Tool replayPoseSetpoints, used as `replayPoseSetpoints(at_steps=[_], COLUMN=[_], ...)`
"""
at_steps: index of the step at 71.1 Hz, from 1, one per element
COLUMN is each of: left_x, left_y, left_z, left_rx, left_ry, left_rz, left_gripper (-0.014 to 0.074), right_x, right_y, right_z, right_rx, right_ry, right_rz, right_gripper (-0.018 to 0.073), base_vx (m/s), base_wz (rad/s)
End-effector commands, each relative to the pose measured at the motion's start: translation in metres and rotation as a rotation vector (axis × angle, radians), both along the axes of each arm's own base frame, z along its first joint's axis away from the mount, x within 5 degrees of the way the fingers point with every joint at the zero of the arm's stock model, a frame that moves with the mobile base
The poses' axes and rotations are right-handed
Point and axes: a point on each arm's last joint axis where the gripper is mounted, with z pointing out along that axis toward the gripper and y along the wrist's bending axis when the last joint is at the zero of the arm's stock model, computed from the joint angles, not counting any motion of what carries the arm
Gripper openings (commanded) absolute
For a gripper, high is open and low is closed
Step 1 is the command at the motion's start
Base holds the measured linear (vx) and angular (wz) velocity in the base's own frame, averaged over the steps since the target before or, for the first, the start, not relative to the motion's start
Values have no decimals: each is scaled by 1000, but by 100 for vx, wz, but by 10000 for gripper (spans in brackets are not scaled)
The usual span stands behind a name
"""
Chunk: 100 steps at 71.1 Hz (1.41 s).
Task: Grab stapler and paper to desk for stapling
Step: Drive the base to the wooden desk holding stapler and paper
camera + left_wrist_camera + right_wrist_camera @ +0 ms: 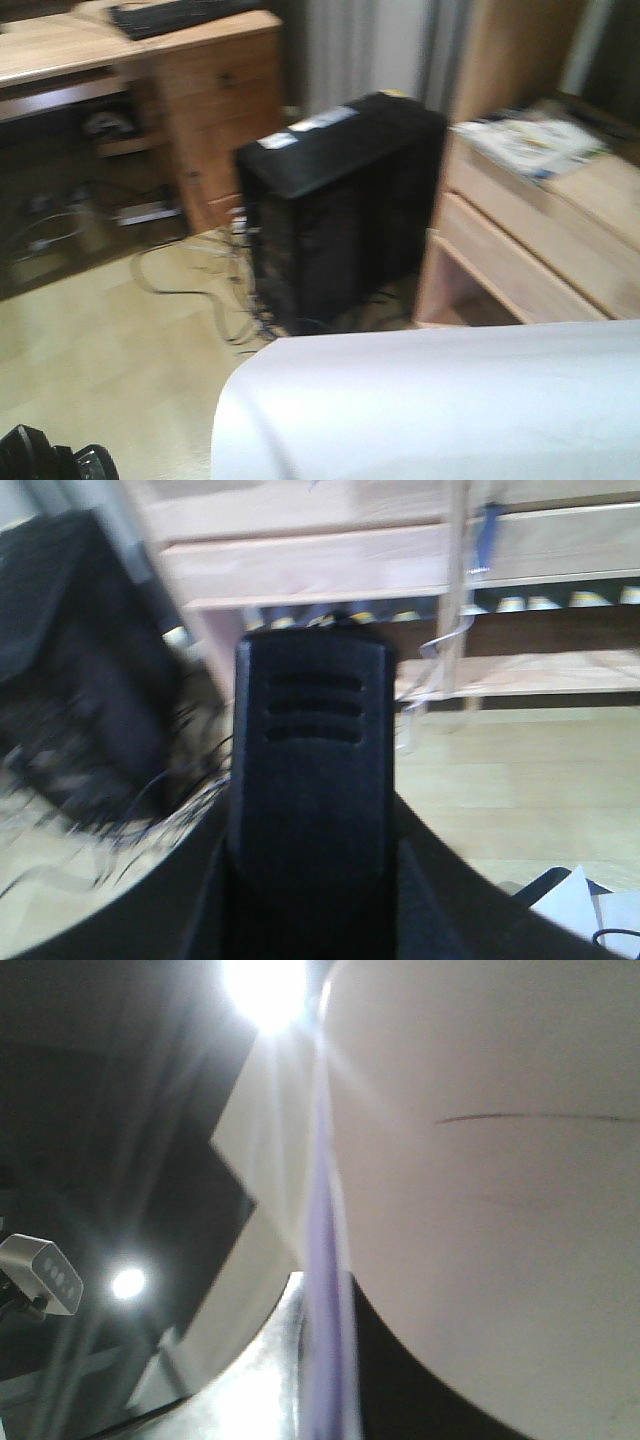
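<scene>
White paper [430, 400] hangs curled over your right tool's camera, so its grip cannot be told. Your left tool [312, 880] looks pinched on the black stapler [310, 730]. Both are probably held aloft because the worktop [60, 45] stands well apart.

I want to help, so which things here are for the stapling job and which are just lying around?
For the job: paper, desk, probably the stapler.
Just lying about: computer, keyboard, cables, magazine.

One stapler [310, 770], one paper stack [430, 400], one computer tower [340, 200].
</scene>
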Motion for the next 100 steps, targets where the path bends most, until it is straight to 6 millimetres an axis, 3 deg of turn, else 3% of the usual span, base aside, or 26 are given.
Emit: replayPoseSetpoints(at_steps=[1, 34, 100], left_x=[4, 4, 4], left_y=[-2, -2, -2], left_z=[17, 17, 17], left_rx=[-103, -103, -103], left_ry=[-62, -62, -62], left_rz=[31, 31, 31], left_gripper=[-6, -6, -6], right_x=[-2, -2, -2], right_y=[-1, -1, -1], right_z=[2, 2, 2], right_rx=[21, 21, 21], right_ry=[-28, -28, -29], right_rz=[13, 13, 13], right_gripper=[-8, -8, -8], base_vx=[10, 11, 13], base_wz=[84, 63, 26])
